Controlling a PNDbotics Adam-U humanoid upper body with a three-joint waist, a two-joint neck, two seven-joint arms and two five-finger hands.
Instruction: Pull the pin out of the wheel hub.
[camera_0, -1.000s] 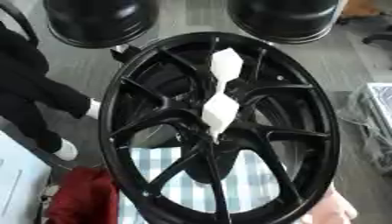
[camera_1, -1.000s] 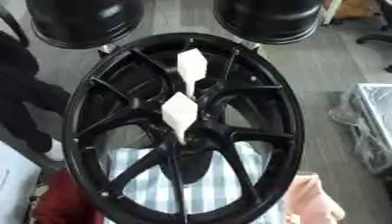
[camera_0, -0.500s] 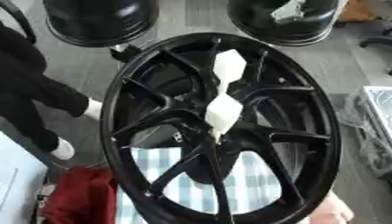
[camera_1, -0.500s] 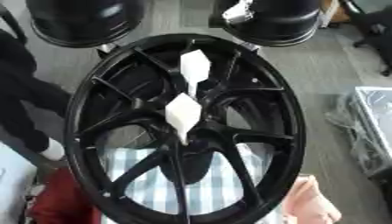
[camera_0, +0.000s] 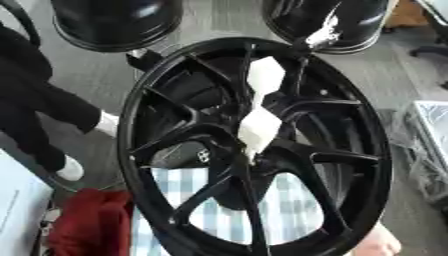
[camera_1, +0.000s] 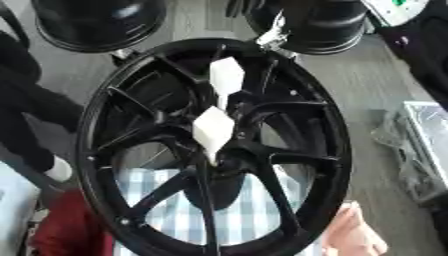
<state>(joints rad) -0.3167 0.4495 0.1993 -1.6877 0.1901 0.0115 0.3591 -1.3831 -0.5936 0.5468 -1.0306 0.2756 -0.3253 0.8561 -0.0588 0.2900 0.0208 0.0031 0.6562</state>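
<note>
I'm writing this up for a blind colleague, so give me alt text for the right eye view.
A large black spoked wheel fills the view, with two white pins standing out near its hub. A silver and black robot hand reaches in at the wheel's top rim; blue checked cloth shows through the lower spokes.

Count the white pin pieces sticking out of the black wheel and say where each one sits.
2. One white piece stands over the upper spokes of the wheel; the other white piece sits lower, its tip at the hub centre. Any more behind the spokes would be hidden.
</note>
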